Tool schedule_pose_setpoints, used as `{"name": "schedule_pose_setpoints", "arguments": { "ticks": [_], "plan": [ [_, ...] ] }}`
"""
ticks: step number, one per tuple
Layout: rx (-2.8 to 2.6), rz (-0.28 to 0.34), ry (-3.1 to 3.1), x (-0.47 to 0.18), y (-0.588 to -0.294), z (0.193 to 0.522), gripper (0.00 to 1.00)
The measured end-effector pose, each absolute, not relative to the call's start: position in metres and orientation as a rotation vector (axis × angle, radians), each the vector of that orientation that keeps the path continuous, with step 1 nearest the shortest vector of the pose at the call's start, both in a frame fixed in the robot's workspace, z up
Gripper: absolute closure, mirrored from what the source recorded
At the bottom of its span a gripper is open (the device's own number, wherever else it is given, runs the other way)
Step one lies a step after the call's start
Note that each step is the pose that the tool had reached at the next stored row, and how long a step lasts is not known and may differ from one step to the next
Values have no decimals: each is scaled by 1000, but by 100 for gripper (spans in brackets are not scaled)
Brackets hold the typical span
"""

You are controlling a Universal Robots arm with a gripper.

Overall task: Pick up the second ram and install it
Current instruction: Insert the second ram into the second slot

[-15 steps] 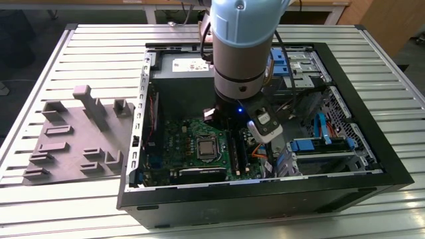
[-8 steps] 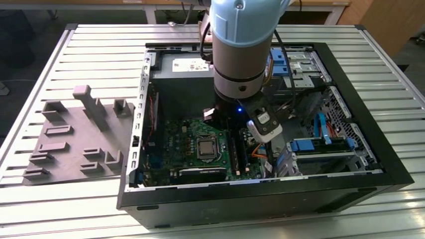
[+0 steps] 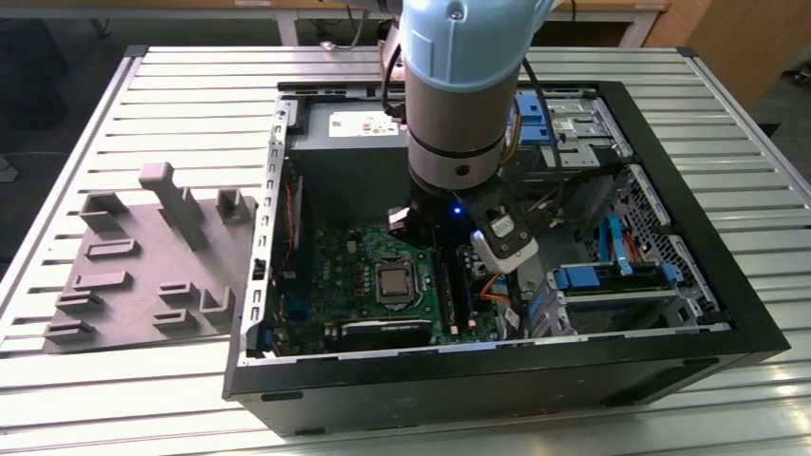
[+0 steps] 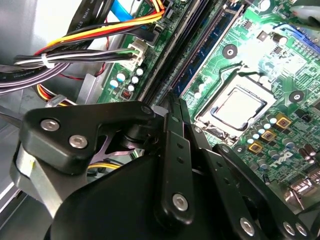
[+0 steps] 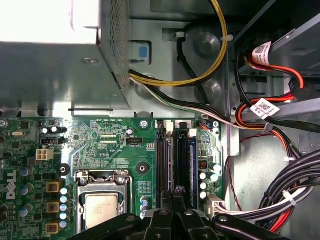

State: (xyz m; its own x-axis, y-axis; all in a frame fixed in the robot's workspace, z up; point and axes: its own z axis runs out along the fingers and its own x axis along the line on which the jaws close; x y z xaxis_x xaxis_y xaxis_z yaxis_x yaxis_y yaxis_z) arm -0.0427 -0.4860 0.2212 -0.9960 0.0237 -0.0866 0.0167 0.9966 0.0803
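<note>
Pincer (image 4: 173, 102) fingers of matte black metal are seen pressed together in both wrist views, with nothing pinched between them. Just beyond the tips (image 5: 175, 192), the second ram (image 4: 212, 42), a thin dark stick, appears to be seated on edge among the long black slots (image 5: 163, 150) of the green board (image 5: 100, 145). The exterior view adds the black case (image 3: 507, 356) holding that board, and a grey plastic block (image 3: 140, 256) well apart on the ribbed tabletop (image 3: 127, 399).

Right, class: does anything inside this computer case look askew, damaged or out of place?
Nothing stands out. The green board lies flat in the open case, the cables are bundled beside it, and the gripper hangs over the long black slots. No breakage shows.
</note>
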Motion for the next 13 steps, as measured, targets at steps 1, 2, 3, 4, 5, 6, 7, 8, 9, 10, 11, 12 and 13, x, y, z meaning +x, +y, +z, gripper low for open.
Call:
{"name": "schedule_pose_setpoints", "arguments": {
  "ticks": [1,2,3,4,5,6,7,8,9,10,11,12,13],
  "plan": [
    [31,122,3051,-43,-486,221,89],
    [31,122,3051,-43,-486,221,89],
    [31,122,3051,-43,-486,220,89],
    [31,122,3051,-43,-486,220,89],
    [31,122,3051,-43,-486,220,89],
    [31,121,3051,-43,-486,220,89],
    [31,121,3052,-43,-486,220,89],
    [31,121,3051,-43,-486,219,89],
    [31,122,3051,-43,-486,219,89],
    [31,122,3051,-43,-486,218,89],
    [31,122,3051,-43,-486,218,89],
    [31,121,3051,-43,-486,218,89],
    [31,121,3051,-43,-486,218,89]
  ]
}}
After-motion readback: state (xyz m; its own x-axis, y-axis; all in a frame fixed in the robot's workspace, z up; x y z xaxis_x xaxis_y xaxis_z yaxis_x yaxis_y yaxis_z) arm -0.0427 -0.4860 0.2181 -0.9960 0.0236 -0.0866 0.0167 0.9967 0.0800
